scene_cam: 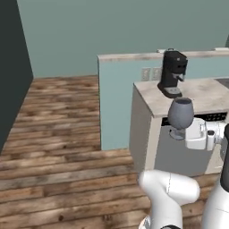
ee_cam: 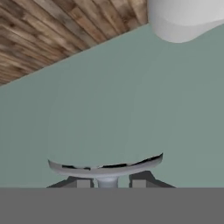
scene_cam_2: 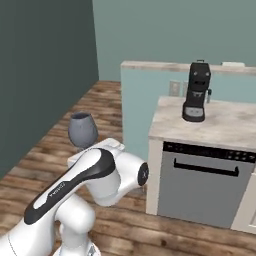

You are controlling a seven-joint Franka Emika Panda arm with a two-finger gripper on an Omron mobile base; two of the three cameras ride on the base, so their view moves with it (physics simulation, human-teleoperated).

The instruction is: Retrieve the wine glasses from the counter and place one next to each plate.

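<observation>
One wine glass, smoky grey-blue, stands upright in the air with my gripper shut on its short stem. It hangs in front of the counter's left end, above the wooden floor. From the right base view the glass bowl rises just above my white forearm, which hides the gripper. In the hand view the glass's round foot spans the frame just above the gripper, whose dark fingertips close in on the stem. The plates are out of view.
A black coffee machine stands on the counter, over a grey dishwasher. Behind it runs a teal half wall with a stone cap. Open wooden floor lies to the left, bounded by a dark wall.
</observation>
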